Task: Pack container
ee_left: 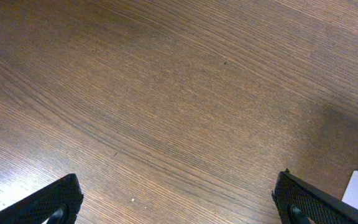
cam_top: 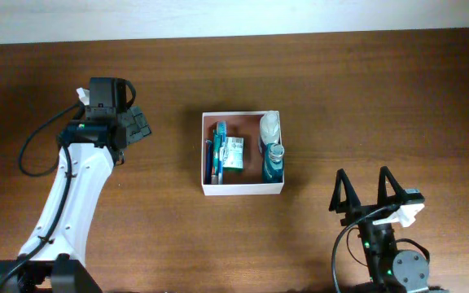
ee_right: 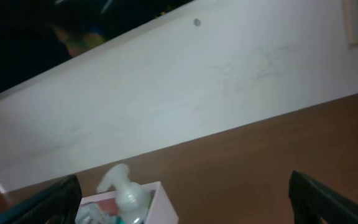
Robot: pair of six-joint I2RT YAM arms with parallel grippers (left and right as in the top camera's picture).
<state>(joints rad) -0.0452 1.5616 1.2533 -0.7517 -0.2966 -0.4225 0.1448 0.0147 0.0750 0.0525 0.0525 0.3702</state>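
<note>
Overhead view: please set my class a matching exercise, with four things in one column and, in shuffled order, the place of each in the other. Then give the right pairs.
Things
1. container
2. left pincer
3. right pincer
4. blue bottle

Places
A. inside the container, by its right wall
B. open, toward the lower right of the picture
C. middle of the table
D. open, left of the container

Pairs: 1-C, 2-D, 3-B, 4-A

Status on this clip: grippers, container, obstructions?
Left gripper, jaws open, empty, away from container. Right gripper, jaws open, empty. Container holds bottle, tubes. Nothing blocking.
</note>
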